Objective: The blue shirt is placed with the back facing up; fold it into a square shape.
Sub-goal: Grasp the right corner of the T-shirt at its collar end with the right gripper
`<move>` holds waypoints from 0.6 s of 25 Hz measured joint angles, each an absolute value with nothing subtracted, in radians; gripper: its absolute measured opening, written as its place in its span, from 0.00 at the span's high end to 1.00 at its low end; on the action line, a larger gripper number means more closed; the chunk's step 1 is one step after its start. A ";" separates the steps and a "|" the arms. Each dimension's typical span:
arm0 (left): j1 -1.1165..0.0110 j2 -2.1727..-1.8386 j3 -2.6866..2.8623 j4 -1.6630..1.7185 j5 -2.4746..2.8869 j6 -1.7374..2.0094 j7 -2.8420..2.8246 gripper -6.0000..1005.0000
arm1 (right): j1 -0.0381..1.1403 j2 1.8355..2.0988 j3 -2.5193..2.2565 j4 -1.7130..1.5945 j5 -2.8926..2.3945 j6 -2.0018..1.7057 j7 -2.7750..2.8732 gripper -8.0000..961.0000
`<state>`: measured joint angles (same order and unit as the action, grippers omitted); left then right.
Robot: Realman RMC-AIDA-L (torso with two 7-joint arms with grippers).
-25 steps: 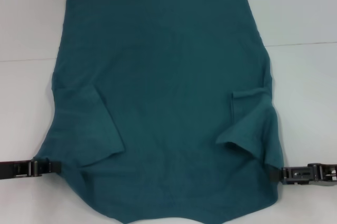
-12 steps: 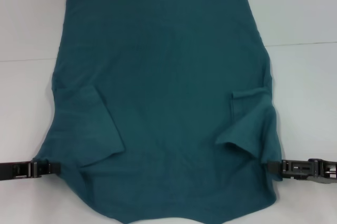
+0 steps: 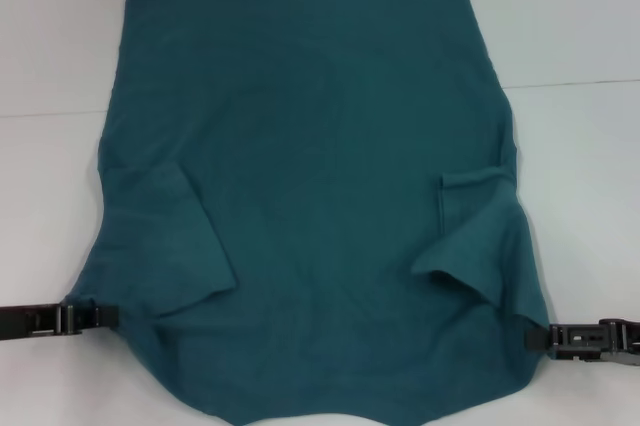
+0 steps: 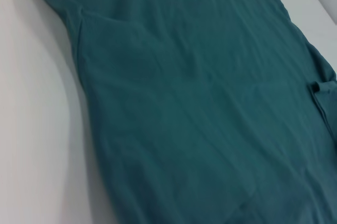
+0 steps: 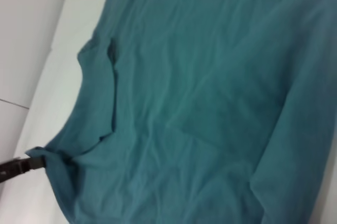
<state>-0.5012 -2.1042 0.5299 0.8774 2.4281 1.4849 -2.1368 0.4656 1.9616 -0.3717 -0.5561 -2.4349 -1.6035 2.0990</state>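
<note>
Teal-blue shirt (image 3: pixel 320 206), plain side up, spread flat, both sleeves folded inward

You're losing the blue shirt's (image 3: pixel 320 196) neckline off the head view's bottom edge, both hands' fingertips showing against the cloth.

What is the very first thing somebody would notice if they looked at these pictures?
The big blue shirt would catch the eye first: it lies spread out, plain side up, over most of the white table, with both sleeves folded inward. Next come the two dark grippers at the shirt's near corners, the left gripper at its left edge and the right gripper at its right edge.
</note>
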 joint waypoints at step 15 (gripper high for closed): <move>-0.502 -2.104 0.529 0.877 2.425 1.485 -2.136 0.99 | 0.487 1.979 -0.403 -0.527 -2.442 -1.580 2.105 0.14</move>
<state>-0.5017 -2.1043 0.5291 0.8775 2.4250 1.4849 -2.1357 0.4865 1.9794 -0.4031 -0.5271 -2.4420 -1.5804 2.1053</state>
